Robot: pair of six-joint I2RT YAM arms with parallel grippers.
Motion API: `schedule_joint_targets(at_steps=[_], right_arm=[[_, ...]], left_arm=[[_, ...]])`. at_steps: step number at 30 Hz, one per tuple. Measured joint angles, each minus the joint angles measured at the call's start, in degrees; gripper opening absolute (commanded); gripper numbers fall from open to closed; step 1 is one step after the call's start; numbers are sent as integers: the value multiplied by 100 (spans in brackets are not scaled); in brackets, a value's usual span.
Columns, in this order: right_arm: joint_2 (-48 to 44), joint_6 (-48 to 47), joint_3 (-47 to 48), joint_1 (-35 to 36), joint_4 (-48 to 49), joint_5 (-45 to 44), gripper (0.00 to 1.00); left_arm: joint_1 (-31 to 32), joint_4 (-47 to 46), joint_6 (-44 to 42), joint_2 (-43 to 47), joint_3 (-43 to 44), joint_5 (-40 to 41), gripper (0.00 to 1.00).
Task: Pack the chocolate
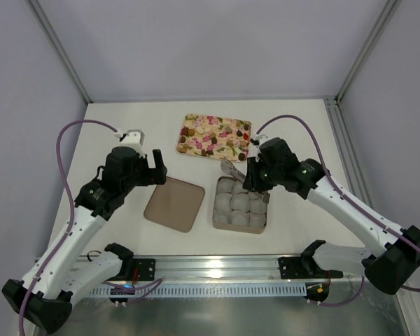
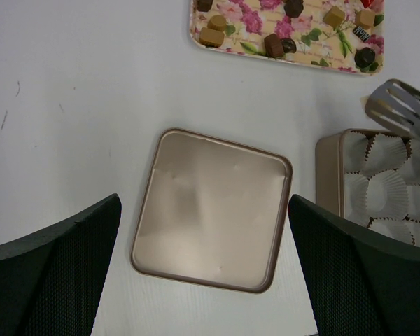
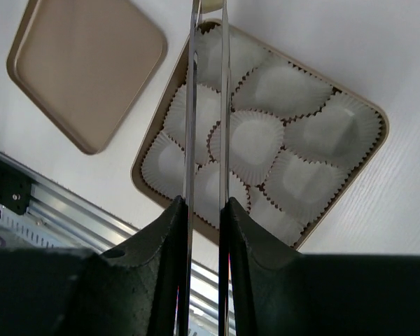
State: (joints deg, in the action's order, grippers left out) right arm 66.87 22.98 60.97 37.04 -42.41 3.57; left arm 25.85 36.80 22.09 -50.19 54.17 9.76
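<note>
Two arms of mine work over the white table [image 1: 126, 133], and I describe all places from the golden square tin [image 2: 327, 175], which stands near the front edge of it. On the far side of the tin, a little apart from it, lies the rectangular tray [image 2: 246, 28] with the pink and cream flower print. Just beside the tin, to its left and not touching it, the flat square lid [image 2: 213, 210] of the same golden colour lies on the table. My left gripper [image 2: 204, 203] hovers above this lid with its fingers wide apart and nothing between them. My right gripper [image 3: 203, 206] hangs above the tin, and its fingers are pressed on a pair of metal tongs [image 2: 400, 105], whose slotted tip reaches over the far edge of the tin. White crinkled paper cups [image 3: 255, 136] fill the tin, side by side. The chocolate [image 2: 273, 45], small dark brown and golden-tan pieces, lies scattered on the flower tray, beyond the tin.
</note>
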Motion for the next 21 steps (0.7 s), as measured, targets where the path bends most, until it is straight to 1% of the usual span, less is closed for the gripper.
schedule_joint_targets(at_steps=[8, 21], right_arm=[[-476, 168, -476, 127, -170, 118, 22], [-372, 260, -656, 201, -98, 197, 22]], left_arm=[[0, 9, 2, -125, 2, -55, 100], [0, 11, 0, -146, 2, -57, 100]])
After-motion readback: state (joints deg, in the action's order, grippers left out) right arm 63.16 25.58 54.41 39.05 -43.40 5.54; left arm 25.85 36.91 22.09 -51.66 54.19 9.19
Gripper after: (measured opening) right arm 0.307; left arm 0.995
